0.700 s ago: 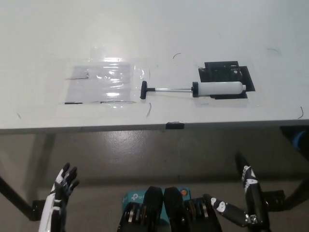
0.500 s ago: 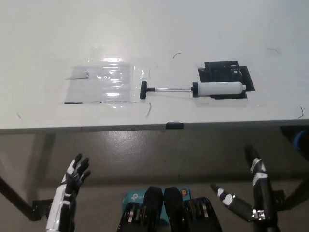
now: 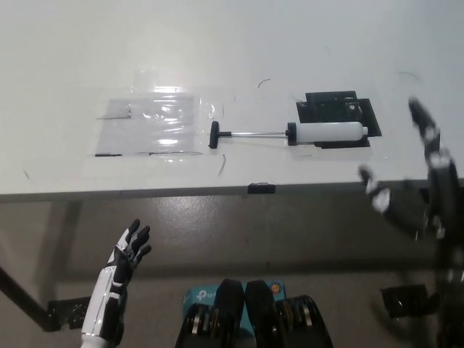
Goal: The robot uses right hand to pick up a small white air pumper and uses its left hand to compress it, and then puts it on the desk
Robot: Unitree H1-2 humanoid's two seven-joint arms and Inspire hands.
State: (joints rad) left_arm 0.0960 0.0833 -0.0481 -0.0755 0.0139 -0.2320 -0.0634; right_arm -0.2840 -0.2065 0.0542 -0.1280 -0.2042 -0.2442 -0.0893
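Observation:
The small white air pumper (image 3: 326, 133) lies flat on the white desk (image 3: 232, 51), its white barrel to the right over a black patch (image 3: 337, 109). Its thin metal rod is pulled out to the left and ends in a black T-handle (image 3: 214, 135). My black right hand (image 3: 420, 181) is raised at the desk's front edge, right of and nearer than the pumper, open with fingers spread and holding nothing. My white left hand (image 3: 125, 261) is held a little above desk height in front of the desk at lower left, open.
A clear plastic sheet (image 3: 154, 122) is taped to the desk left of the pumper handle. A small black clip (image 3: 261, 188) sits on the desk's front edge. Below the desk are floor and black table legs (image 3: 22, 301).
My right hand has risen from just above desk height to well above it at the right. My left hand has shifted slightly right and up. The pumper has not moved.

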